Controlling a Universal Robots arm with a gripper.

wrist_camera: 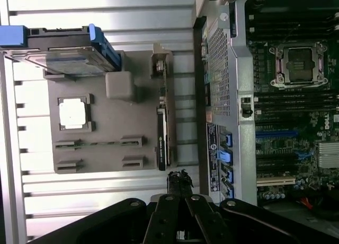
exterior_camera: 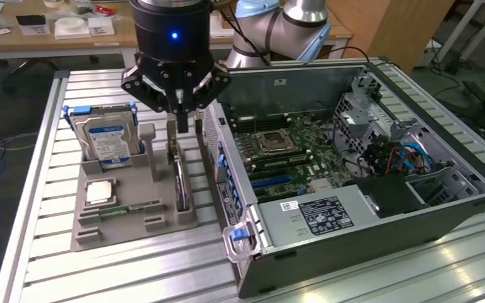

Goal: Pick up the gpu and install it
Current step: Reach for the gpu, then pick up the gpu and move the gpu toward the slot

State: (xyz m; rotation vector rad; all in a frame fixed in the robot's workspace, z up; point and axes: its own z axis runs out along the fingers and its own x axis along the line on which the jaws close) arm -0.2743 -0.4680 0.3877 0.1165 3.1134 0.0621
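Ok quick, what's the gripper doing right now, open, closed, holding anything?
Gripper: closed, holding nothing; it is right over the gpu, which stands on edge in the grey holder.

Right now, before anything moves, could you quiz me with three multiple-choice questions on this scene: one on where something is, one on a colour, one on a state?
1. Where is the gpu?
A) lifted in mid-air
B) standing on edge in the grey holder
C) lying flat on the floor

2. What colours are on the hard drive label?
A) blue and white
B) red and black
C) plain yellow

3. How is the computer case?
A) shut on all sides
B) wrapped in plastic
C) open, with the motherboard showing

Answers:
1 B: the card stands in a slot of the holder, below the gripper.
2 A: the label facing the exterior view is blue and white.
3 C: the boards and cables inside are in plain sight.
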